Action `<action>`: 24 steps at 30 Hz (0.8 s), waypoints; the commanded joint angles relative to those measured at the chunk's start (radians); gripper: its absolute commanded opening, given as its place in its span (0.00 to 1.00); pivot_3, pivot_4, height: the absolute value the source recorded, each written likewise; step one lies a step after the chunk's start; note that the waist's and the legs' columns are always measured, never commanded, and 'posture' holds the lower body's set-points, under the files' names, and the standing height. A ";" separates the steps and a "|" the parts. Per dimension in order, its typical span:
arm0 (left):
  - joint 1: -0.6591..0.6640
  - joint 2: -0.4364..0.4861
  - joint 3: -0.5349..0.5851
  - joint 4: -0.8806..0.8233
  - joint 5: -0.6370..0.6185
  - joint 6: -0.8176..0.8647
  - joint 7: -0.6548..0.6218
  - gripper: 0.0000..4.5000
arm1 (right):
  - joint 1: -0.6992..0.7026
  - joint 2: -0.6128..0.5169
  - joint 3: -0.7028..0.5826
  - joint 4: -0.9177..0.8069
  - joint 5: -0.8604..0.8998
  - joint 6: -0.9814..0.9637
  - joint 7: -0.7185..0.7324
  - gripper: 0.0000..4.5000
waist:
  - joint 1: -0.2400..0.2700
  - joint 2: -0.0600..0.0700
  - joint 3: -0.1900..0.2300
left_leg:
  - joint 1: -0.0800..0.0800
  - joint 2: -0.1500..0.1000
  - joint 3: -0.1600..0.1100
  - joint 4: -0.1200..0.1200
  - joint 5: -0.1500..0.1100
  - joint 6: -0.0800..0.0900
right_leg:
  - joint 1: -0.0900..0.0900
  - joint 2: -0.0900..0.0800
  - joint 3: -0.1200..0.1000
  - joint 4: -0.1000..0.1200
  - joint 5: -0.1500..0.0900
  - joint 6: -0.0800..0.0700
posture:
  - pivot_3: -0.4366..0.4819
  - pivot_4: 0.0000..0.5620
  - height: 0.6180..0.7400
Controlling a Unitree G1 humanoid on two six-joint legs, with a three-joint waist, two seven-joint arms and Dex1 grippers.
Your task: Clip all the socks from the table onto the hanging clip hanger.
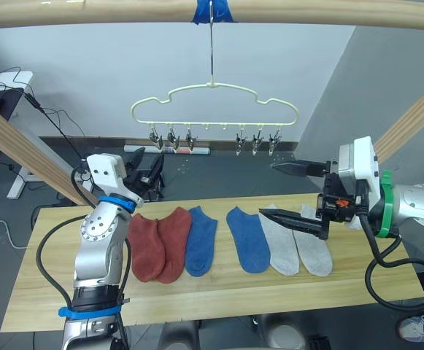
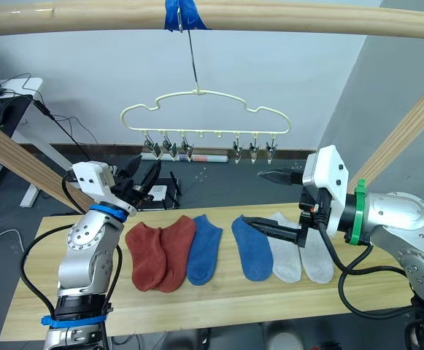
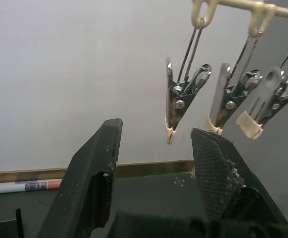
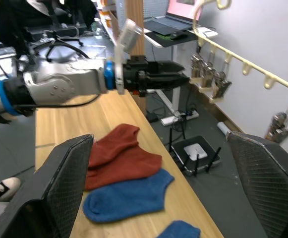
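Note:
Six socks lie in a row on the table (image 1: 219, 292): two rust-red ones (image 1: 157, 244), two blue ones (image 1: 201, 240) (image 1: 248, 239) and two light grey ones (image 1: 281, 244) (image 1: 314, 251). The cream clip hanger (image 1: 214, 98) hangs above the table's far side, and its metal clips (image 3: 181, 106) hold nothing. My left gripper (image 1: 147, 162) is open and raised past the table's back edge, pointing up at the hanger's left clips. My right gripper (image 1: 267, 189) is wide open and empty, hovering above the grey socks and pointing left.
A round wooden rail (image 1: 306, 11) with blue tape (image 1: 212, 11) carries the hanger's hook. Slanted wooden posts (image 1: 22, 149) (image 1: 416, 117) stand at both ends of the table. A desk with cables (image 1: 7, 80) is at the back left, and a black box (image 4: 196, 151) sits on the floor behind.

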 commanded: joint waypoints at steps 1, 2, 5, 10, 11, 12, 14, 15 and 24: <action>-0.029 0.003 0.018 -0.018 -0.010 -0.025 0.010 0.53 | -0.017 -0.002 0.000 -0.035 0.035 0.003 -0.011 1.00 | -0.001 0.000 0.000 | 0.000 0.000 0.000 0.000 0.000 0.000 | 0.000 0.000 0.000 0.000 0.000 0.000 | 0.15 0.55 0.94; -0.035 0.003 0.018 -0.017 -0.011 -0.023 0.009 0.53 | -0.018 -0.003 0.001 -0.036 0.037 0.002 -0.014 1.00 | -0.001 0.000 0.000 | 0.000 0.000 0.000 0.000 0.000 0.000 | 0.000 0.000 0.000 0.000 0.000 0.000 | 0.15 0.55 0.94; -0.057 0.003 0.016 -0.008 -0.010 -0.024 0.009 0.53 | -0.020 -0.002 0.002 -0.039 0.041 0.003 -0.020 1.00 | -0.004 0.000 0.002 | 0.000 0.000 0.000 0.000 0.000 0.000 | 0.000 0.000 0.000 0.000 0.000 0.000 | 0.15 0.55 0.94; -0.071 0.001 0.018 -0.020 -0.017 -0.014 0.014 0.53 | -0.018 -0.004 0.002 -0.044 0.043 0.003 -0.026 1.00 | -0.009 0.000 0.002 | -0.001 0.000 0.000 0.000 0.000 0.000 | -0.001 0.000 0.000 -0.001 0.000 0.000 | 0.14 0.55 0.94; -0.071 0.001 0.019 -0.021 -0.016 -0.016 0.015 0.53 | -0.018 -0.004 0.003 -0.044 0.043 0.003 -0.027 1.00 | -0.011 0.000 0.002 | -0.002 0.000 0.000 0.000 0.000 0.000 | -0.001 0.000 0.000 -0.001 0.000 0.000 | 0.15 0.55 0.94; -0.070 0.001 0.018 -0.024 -0.017 -0.014 0.016 0.53 | -0.017 -0.004 0.003 -0.045 0.042 0.002 -0.027 1.00 | -0.013 0.000 0.002 | -0.003 0.000 0.000 0.000 0.000 0.000 | -0.003 0.000 0.000 -0.001 0.000 0.000 | 0.15 0.55 0.94; -0.067 0.002 0.017 -0.029 -0.018 -0.014 0.017 0.53 | -0.014 -0.003 0.004 -0.046 0.042 0.003 -0.028 1.00 | -0.016 0.000 0.002 | -0.007 0.000 0.000 0.001 0.000 0.000 | -0.007 0.000 0.000 0.000 0.000 0.000 | 0.15 0.55 0.94; -0.065 0.002 0.017 -0.032 -0.019 -0.012 0.018 0.53 | -0.013 -0.004 0.005 -0.046 0.040 0.001 -0.026 1.00 | -0.016 0.000 0.002 | -0.010 0.000 0.000 0.001 0.000 0.000 | -0.010 0.000 0.000 0.001 0.000 0.001 | 0.15 0.55 0.94; -0.071 0.009 0.020 -0.054 -0.022 -0.013 0.025 0.53 | -0.006 -0.004 0.010 -0.047 0.030 -0.005 -0.021 1.00 | -0.016 0.000 0.002 | -0.014 0.000 0.000 0.001 0.000 0.000 | -0.015 -0.001 0.000 0.002 0.001 0.000 | 0.15 0.54 0.94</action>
